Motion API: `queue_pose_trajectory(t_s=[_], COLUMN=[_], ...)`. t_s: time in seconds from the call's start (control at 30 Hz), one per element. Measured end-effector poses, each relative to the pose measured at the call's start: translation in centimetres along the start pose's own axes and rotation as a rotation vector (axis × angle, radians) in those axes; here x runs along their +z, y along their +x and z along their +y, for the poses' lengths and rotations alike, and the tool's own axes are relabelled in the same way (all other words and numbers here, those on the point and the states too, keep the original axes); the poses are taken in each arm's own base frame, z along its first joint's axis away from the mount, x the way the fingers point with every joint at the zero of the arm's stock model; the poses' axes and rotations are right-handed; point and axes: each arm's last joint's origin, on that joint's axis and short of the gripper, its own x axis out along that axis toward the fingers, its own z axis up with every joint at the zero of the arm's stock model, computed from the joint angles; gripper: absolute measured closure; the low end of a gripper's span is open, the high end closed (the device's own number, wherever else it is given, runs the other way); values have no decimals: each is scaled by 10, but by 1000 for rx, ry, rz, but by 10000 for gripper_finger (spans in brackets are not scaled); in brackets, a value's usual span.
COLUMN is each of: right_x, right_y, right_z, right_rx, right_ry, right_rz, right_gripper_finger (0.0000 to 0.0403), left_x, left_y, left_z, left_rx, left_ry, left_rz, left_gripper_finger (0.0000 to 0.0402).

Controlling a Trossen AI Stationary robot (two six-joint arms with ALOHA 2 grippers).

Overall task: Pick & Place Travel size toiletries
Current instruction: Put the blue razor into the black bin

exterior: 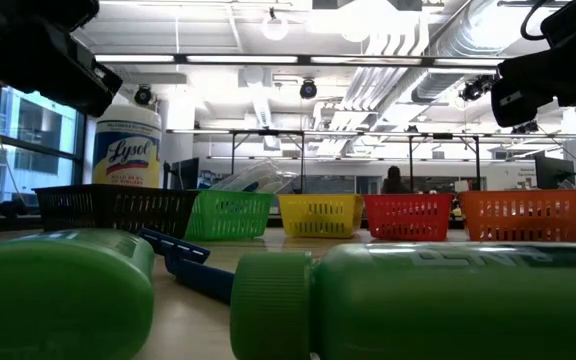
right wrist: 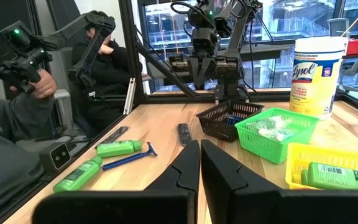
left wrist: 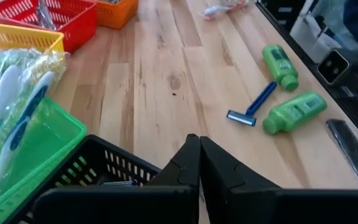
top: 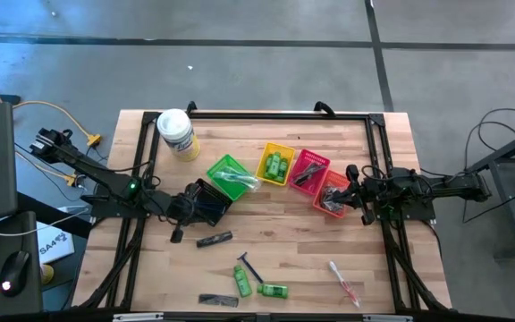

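Loose toiletries lie near the table's front edge: two green bottles (top: pixel 242 282) (top: pixel 273 290), a blue-handled razor (left wrist: pixel 253 107), a black comb (top: pixel 217 300), a wrapped toothbrush (top: pixel 345 282) and a dark flat piece (top: pixel 215 239). My left gripper (left wrist: pixel 199 140) is shut with nothing in it and hangs over the near rim of the black basket (top: pixel 206 204). My right gripper (right wrist: pixel 199 144) is shut and bare. It waits level by the orange basket (top: pixel 331 194) at the table's right.
A row of baskets crosses the table's middle: black, green (top: pixel 231 177) with wrapped toothbrushes, yellow (top: pixel 275 165) with green bottles, red (top: pixel 308 170), orange. A white-lidded wipes tub (top: pixel 177 132) stands at the far left. A black frame (top: pixel 266 114) borders the table. A person (right wrist: pixel 17 124) sits beyond its near edge.
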Motion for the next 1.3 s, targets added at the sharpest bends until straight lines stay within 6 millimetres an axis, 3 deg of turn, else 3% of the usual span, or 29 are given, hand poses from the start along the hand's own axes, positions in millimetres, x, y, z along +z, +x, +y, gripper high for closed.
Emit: queue_pose_trajectory(t_s=[0.27, 0.73, 0.93, 1.3], right_x=[0, 0, 0, 0], right_y=[0, 0, 0, 0], right_z=[0, 0, 0, 0], right_rx=[1, 1, 1, 1], right_ry=[-2, 15, 15, 17], right_rz=[0, 0, 1, 1], right_gripper_finger=[396, 396, 396, 396], left_x=[-2, 6, 5, 3], left_y=[4, 25, 26, 25], left_z=[-13, -67, -66, -65], left_rx=[-49, -42, 2, 12], left_ry=[45, -2, -97, -96], left_rz=[55, 237, 288, 308], left_gripper_finger=[372, 287, 266, 256])
